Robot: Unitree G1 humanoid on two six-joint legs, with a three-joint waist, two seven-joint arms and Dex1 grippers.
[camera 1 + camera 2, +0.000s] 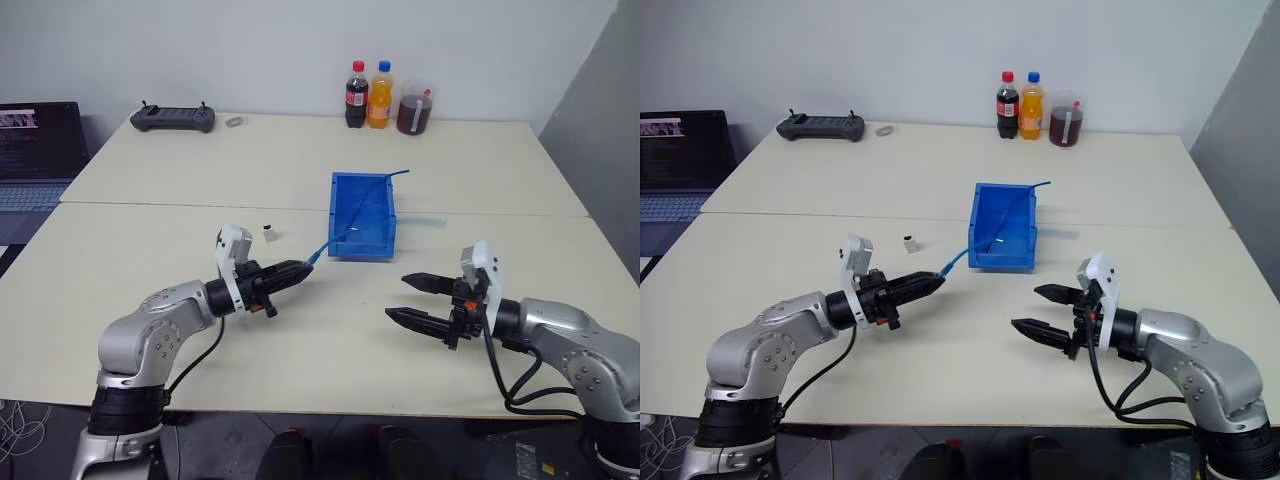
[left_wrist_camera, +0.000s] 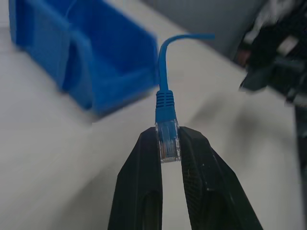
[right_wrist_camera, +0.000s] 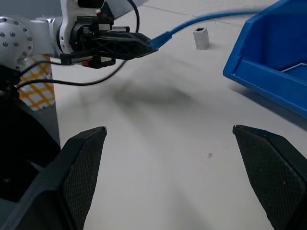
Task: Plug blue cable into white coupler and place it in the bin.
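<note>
A wide cream table point(image 1: 300, 330) fills the scene from the head camera. With the table's middle taken as the centre of a clock face, the bin point(image 1: 362, 213), a bright blue open-topped box, sits just right of centre toward one o'clock. The robot's left arm reaches in from seven o'clock and its right arm from five o'clock, the two well apart. The left gripper point(image 1: 298, 270) has its two black fingers closed on the clear plug at the end of the blue cable point(image 2: 163, 72), held above the table just left of the bin's front corner; in the left wrist view the plug sits squarely pinched between the fingertips point(image 2: 144, 158). From the plug the thin light-blue cable rises toward the bin, crosses above it and sticks out past the rim at the far right corner. The right gripper point(image 1: 418, 300) hovers at four o'clock, empty, its fingers spread wide and pointing toward the left arm. At the far edge, around twelve o'clock, stand two drink bottles point(image 1: 380, 97) and a clear jug of dark liquid. A dark handheld controller point(image 1: 173, 119) lies at eleven o'clock. The white coupler point(image 1: 269, 233), a tiny block, stands on the table at ten o'clock, near the left gripper but apart from it.
</note>
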